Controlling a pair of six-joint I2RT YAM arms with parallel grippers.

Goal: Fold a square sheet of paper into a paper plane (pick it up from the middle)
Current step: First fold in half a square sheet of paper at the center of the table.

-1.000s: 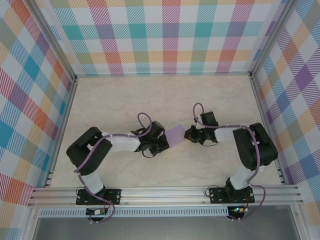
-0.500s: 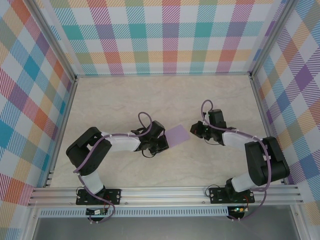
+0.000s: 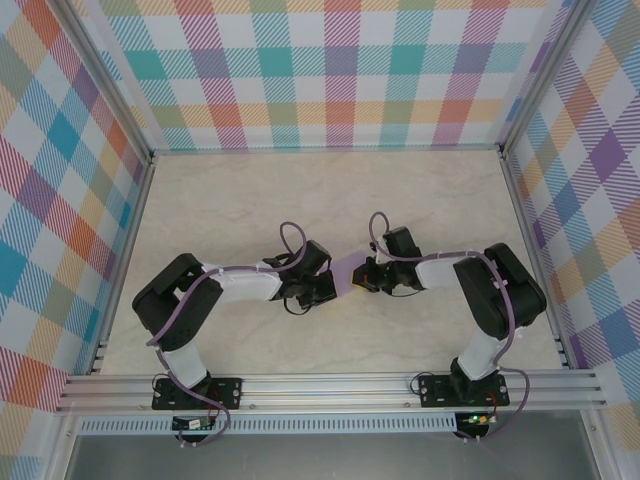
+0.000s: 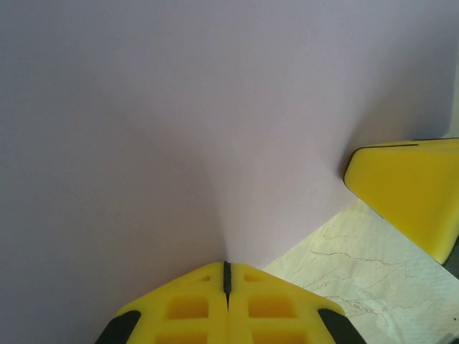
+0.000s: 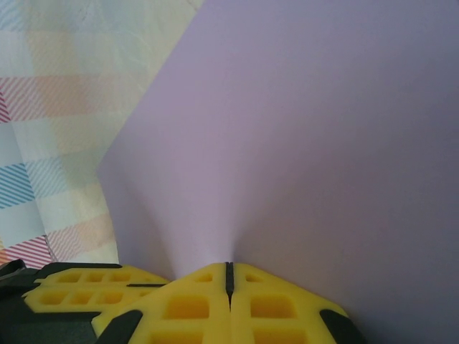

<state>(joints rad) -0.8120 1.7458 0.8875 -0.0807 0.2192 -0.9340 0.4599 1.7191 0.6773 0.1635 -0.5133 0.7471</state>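
Between my two wrists, near mid-table: the square sheet of paper (image 3: 348,270), pressed from above on both sides.

My left gripper (image 4: 226,276) is closed on nothing, its tips pressing on top of the lavender sheet, and my right gripper (image 5: 228,276), also shut and empty, is sliding inward over the opposite side, while the sheet spans the short gap between them on the table (image 3: 250,200). It lies flat under the fingertips. For a true first crease, I judge I should bring the hands together evenly, matching edges corner to corner without twisting. Neither grip, once made, should loosen until the fold lies flat.

One square sheet of paper (image 3: 347,269), two arms (image 3: 240,286)
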